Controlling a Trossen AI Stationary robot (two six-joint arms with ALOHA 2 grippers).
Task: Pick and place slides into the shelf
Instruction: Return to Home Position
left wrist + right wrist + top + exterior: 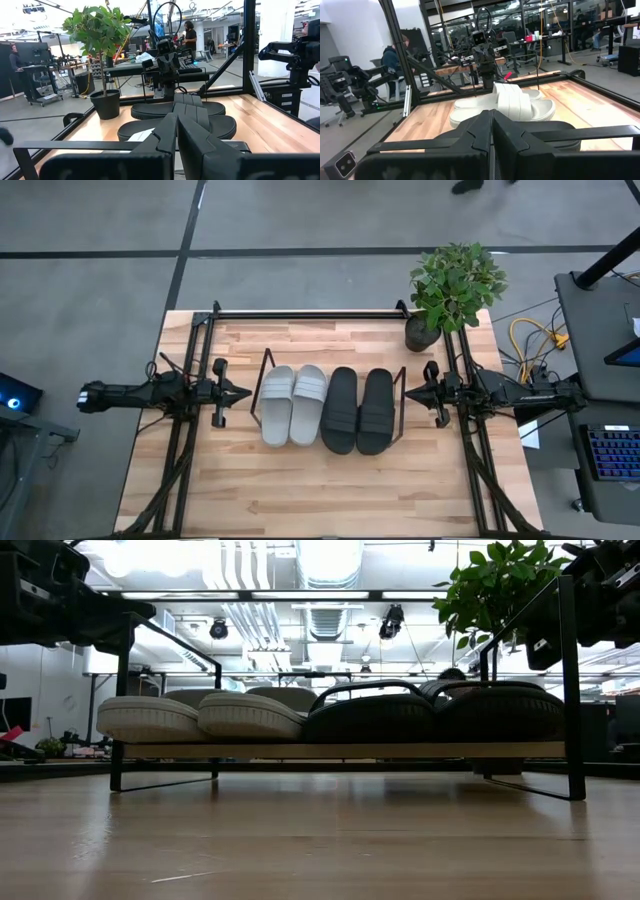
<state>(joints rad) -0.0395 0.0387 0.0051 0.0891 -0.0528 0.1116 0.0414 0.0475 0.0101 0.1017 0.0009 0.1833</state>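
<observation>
Grey slides (pixel 300 405) and black slides (pixel 350 410) rest side by side on shelf (pixel 340 750).

Soft, even overhead light fills the high view: the counter (pixel 330 490) is bright, with only faint shadows beside the slides (pixel 340 410) and the potted plant (pixel 455 285). In the low view the ceiling lights (pixel 325 560) glare white, backlighting the shelf (pixel 340 750), and the counter carries a pale sheen. The left wrist view burns out white at the room's ceiling.
</observation>
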